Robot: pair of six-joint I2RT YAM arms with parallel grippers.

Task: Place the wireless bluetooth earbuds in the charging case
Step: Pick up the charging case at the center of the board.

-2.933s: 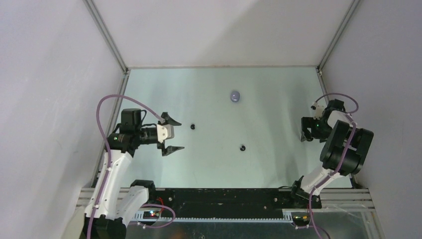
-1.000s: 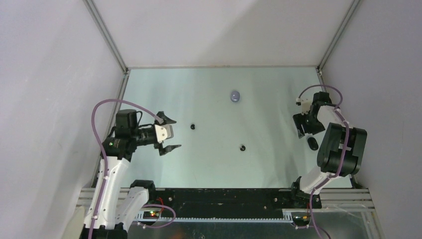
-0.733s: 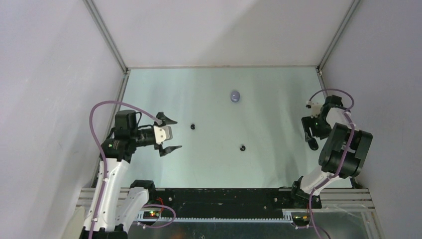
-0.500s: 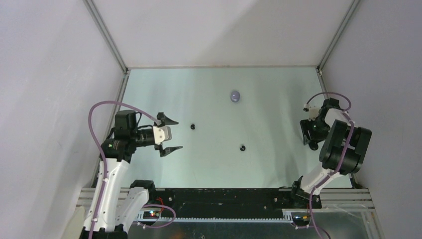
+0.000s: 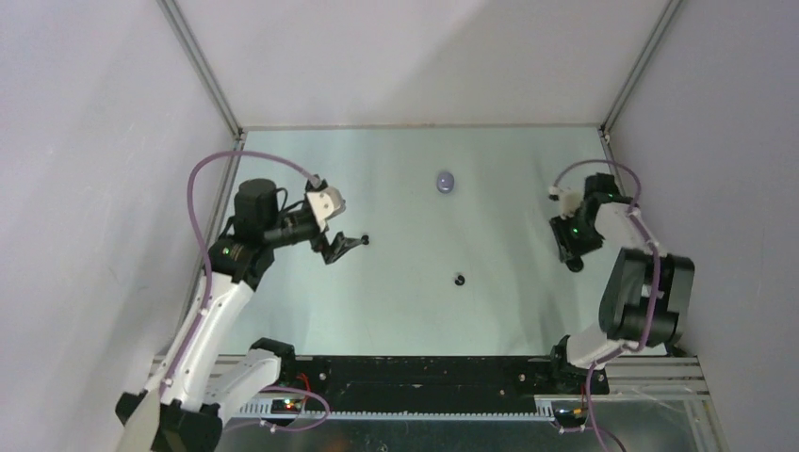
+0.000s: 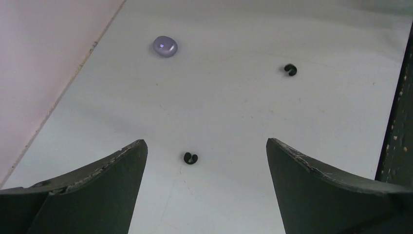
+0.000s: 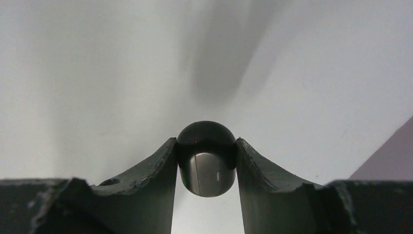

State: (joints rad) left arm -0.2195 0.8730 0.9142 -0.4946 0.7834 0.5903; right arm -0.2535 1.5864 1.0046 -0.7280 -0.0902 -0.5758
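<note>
While my right pincer (image 7: 206,144) clamps the glossy black rounded charging case (image 7: 206,165), my left pincer (image 6: 205,143) gapes wide over a tiny black earbud (image 6: 190,158); I should descend centred.

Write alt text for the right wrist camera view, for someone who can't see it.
The right gripper clamps a glossy black rounded case between its two dark fingers, one pressed to each side. Behind it is a pale table with a soft shadow.

Overhead camera facing down; wrist cameras close, low; table (image 5: 415,311) shared
</note>
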